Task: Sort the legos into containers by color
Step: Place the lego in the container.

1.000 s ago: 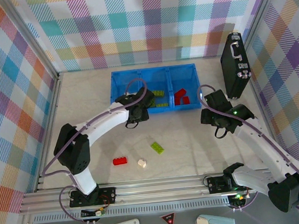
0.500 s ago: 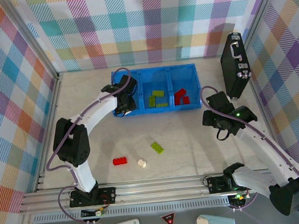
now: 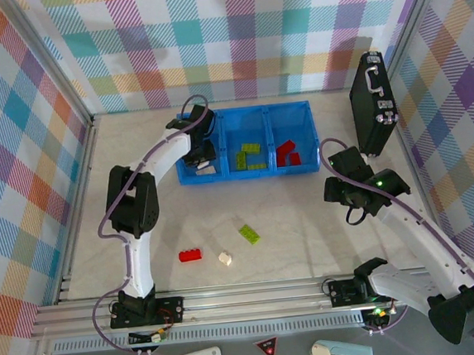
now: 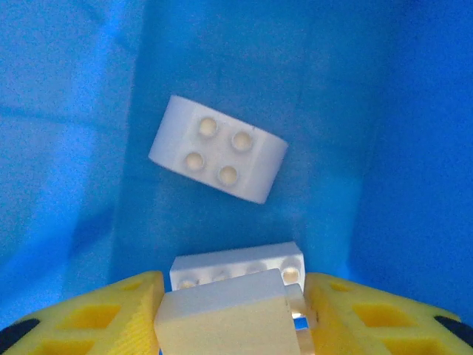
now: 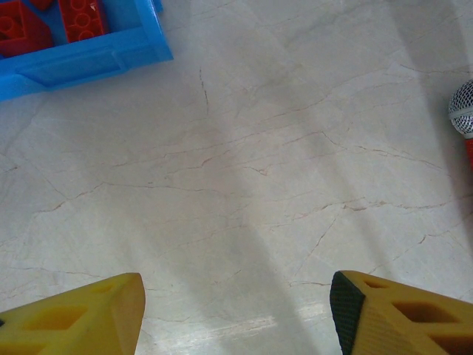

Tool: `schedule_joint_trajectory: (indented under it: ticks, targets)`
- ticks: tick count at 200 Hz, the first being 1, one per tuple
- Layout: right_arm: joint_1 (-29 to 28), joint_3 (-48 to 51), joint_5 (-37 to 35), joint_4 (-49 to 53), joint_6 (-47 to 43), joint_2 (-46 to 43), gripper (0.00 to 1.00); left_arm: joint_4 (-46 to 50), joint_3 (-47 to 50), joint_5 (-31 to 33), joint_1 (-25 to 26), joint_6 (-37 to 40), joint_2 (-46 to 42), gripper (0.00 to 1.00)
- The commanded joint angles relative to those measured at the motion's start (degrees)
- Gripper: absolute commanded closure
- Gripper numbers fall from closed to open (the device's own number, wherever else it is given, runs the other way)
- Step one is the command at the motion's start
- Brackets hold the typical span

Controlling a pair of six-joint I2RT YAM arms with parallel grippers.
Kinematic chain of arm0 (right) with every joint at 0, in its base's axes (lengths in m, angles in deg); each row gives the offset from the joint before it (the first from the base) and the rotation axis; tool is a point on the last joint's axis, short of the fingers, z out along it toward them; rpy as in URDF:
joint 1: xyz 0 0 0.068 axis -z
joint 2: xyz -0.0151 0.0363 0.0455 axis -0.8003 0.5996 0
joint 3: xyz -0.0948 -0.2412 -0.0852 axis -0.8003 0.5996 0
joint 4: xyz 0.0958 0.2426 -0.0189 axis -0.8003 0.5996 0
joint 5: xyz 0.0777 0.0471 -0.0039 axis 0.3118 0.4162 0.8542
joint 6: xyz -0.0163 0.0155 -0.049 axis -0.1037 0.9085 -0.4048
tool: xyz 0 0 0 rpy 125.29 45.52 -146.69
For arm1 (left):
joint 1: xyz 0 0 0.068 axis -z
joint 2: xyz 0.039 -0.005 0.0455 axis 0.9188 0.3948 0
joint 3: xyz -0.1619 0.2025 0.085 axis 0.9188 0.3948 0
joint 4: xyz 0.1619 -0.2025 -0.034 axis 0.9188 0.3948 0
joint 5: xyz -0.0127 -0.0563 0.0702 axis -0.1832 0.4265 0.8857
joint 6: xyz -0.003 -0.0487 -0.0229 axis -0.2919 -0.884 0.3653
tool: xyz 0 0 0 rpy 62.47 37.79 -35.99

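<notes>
The blue tray (image 3: 239,111) lies at the back of the table with three compartments. My left gripper (image 3: 200,152) hangs over the left one, shut on a cream lego (image 4: 225,314) between its yellow fingers (image 4: 111,318). Below it lie a white square lego (image 4: 218,148) and a long white lego (image 4: 236,268). Green legos (image 3: 250,155) fill the middle compartment and red legos (image 3: 286,153) the right one. A red lego (image 3: 191,255), a small cream lego (image 3: 225,259) and a green lego (image 3: 248,234) lie on the table. My right gripper (image 3: 337,167) stands open over bare table (image 5: 236,296), right of the tray.
A black case (image 3: 372,103) stands upright against the right wall. The tray's near right corner (image 5: 89,59) with red legos (image 5: 74,18) sits at the top left of the right wrist view. A round mesh thing (image 5: 463,107) shows at that view's right edge.
My left gripper has swung left, from the tray's near edge by the middle compartment to over the left compartment. The right arm has hardly moved.
</notes>
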Motion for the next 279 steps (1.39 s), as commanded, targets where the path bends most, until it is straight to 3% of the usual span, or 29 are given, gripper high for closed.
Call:
schedule_joint_trajectory:
  ticks: [1,68,136,279]
  targets:
    - [0.24,-0.54,-1.06,1.7,0.44,-1.13,0.32,2.95,-2.04,0.24,-0.75,1.18,1.88,0.49]
    - [0.28,-0.42,-1.85,2.13,0.15,-2.19,0.31,3.33,-2.4,0.54,-1.27,1.05,2.18,0.41]
    - [0.24,-0.16,-1.5,1.44,0.05,-2.2,0.31,3.39,0.21,-1.44,-1.23,1.25,-2.83,0.41]
    - [0.24,2.11,1.65,-1.86,-1.4,-0.88,0.31,3.22,19.5,-6.49,2.3,0.44,-20.52,0.41]
